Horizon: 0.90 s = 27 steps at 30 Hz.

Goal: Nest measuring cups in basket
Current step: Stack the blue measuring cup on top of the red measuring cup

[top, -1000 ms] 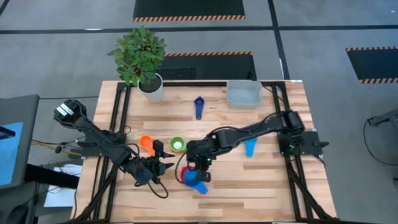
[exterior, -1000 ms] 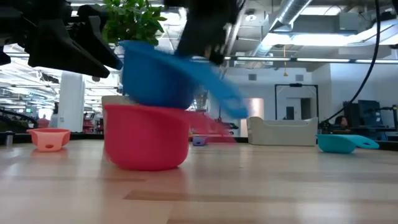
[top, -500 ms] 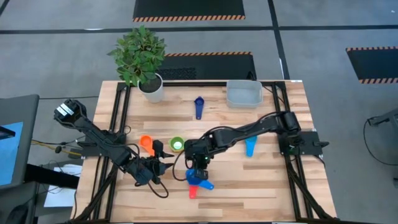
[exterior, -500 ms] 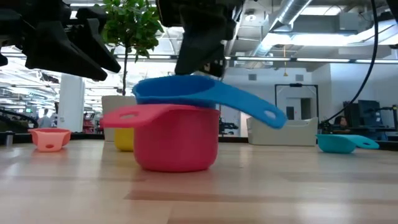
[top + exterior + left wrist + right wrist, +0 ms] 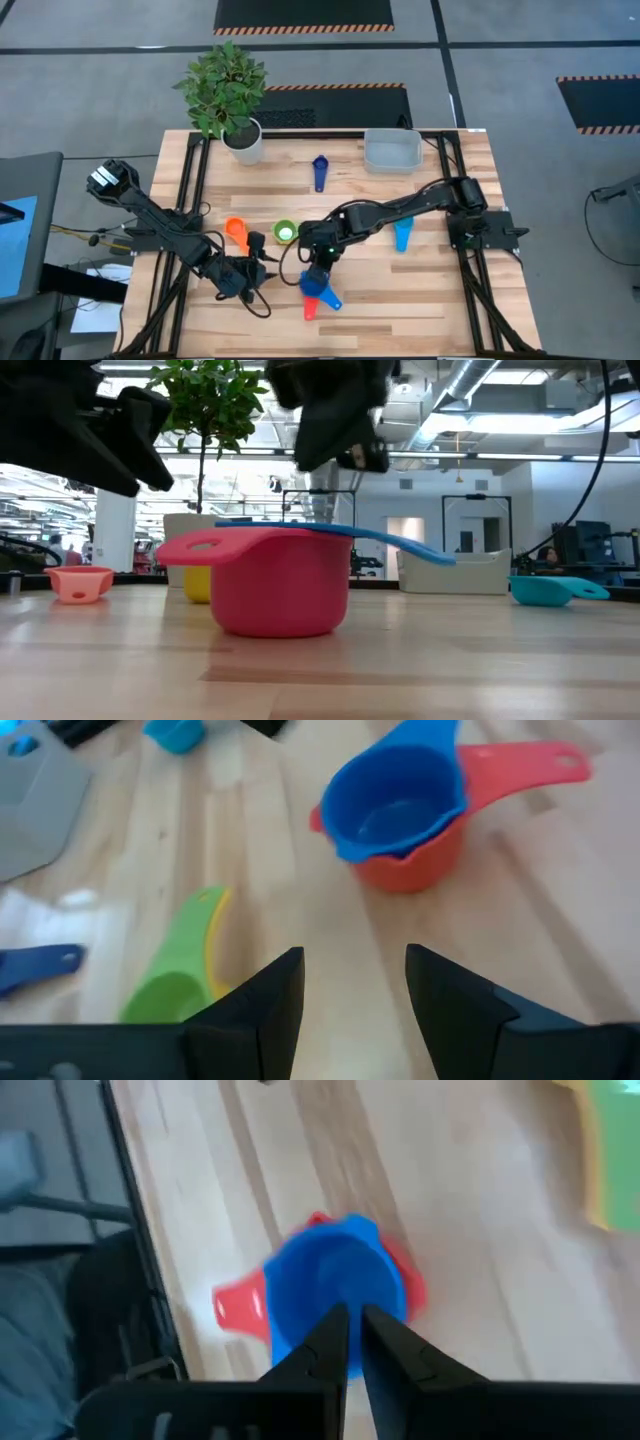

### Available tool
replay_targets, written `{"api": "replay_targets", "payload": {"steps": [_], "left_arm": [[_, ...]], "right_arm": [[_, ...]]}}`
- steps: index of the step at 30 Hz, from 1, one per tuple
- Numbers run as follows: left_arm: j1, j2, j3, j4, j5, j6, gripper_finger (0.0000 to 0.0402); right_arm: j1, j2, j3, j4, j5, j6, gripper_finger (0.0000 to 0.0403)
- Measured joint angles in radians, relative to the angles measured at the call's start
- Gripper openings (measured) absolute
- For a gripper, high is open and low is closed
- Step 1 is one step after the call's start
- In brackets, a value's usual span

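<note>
A blue measuring cup (image 5: 315,282) sits nested inside a red one (image 5: 275,595), whose base is on the table near the front edge. The blue handle (image 5: 410,546) sticks out over the red rim. My right gripper (image 5: 350,1335) hangs just above the blue cup with a narrow gap between its fingers, clear of it in the low view. To the left of the pair, my left gripper (image 5: 350,990) stands open with nothing between its fingers. The basket (image 5: 392,150) is at the far right.
Loose cups lie about: orange (image 5: 236,232), green (image 5: 285,232), light blue (image 5: 402,237) and dark blue (image 5: 320,172). A yellow cup (image 5: 198,582) shows behind the red one. A white plant pot (image 5: 243,140) stands at the far left.
The blue cup, held tilted on the red cup's rim, has dropped level into the red cup, while my right gripper stays above, now clear of it. The red cup has slid and turned, so its handle points toward the near edge. My left wrist has rolled a little.
</note>
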Motion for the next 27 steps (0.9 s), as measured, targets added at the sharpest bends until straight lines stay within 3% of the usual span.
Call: {"api": "replay_targets", "payload": {"steps": [4,8,15,22,27], "left_arm": [[-0.015,0.014,0.0,0.061,0.026,0.0,0.0169],[-0.02,0.099,-0.001,0.205,0.154,0.055,0.0169],[-0.019,0.245,0.042,0.28,0.191,0.077,0.0169],[0.021,0.333,0.114,0.286,0.314,0.112,0.0169],[0.076,0.363,0.124,0.303,0.459,0.143,0.0169]], "right_arm": [[0.039,-0.025,-0.007,-0.18,0.117,0.008,0.0052],[0.101,-0.015,-0.048,-0.244,0.155,0.121,0.0036],[0.192,-0.005,-0.119,-0.188,0.215,0.253,0.0007],[0.197,-0.002,-0.153,-0.052,0.207,0.258,0.0017],[0.198,0.0,-0.19,-0.057,0.184,0.264,0.0007]]}}
